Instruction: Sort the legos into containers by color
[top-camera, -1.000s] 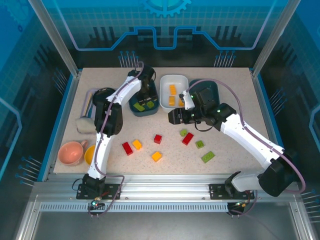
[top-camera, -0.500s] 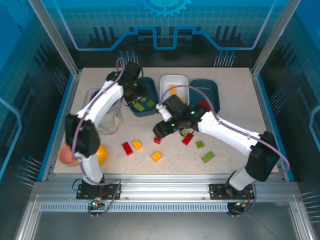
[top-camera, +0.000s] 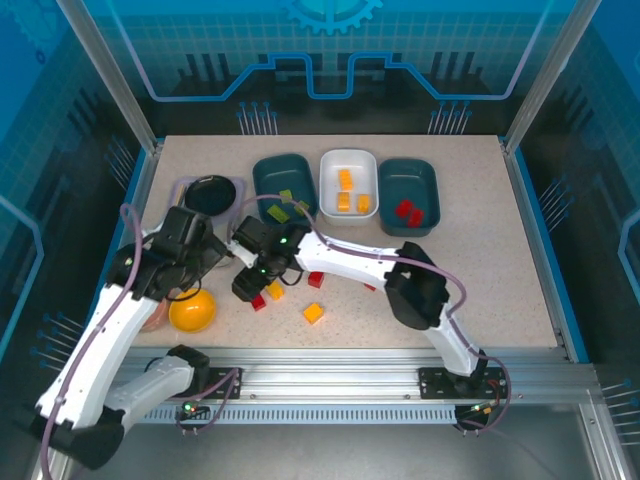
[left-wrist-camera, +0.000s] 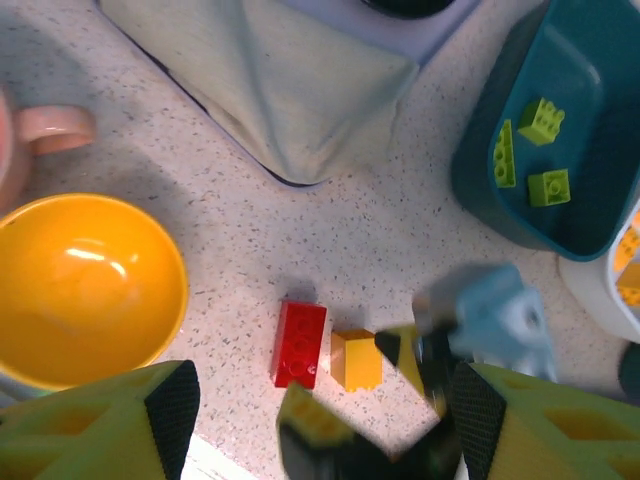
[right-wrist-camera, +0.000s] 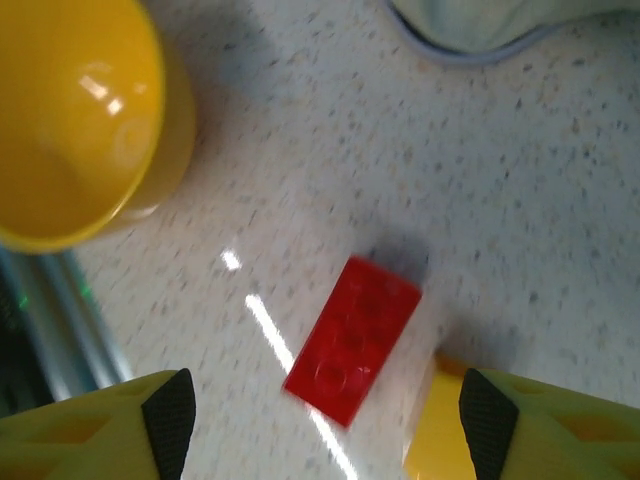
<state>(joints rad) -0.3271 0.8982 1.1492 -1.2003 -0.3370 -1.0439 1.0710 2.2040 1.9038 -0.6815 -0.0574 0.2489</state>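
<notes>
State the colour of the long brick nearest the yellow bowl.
Red; the brick shows best in the right wrist view.

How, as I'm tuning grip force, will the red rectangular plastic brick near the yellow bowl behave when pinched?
Probably stiff: the red rectangular plastic brick looks hard. Lying flat, it should slide, not roll. Its smooth sides may slip; the orange-yellow brick beside it may get nudged.

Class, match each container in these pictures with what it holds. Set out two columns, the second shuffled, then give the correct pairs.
1 left dark teal plastic tray
2 white plastic tray
3 right dark teal plastic tray
4 yellow round bowl

A red bricks
B nothing
C light green bricks
D orange bricks

Pairs: 1-C, 2-D, 3-A, 4-B
</notes>
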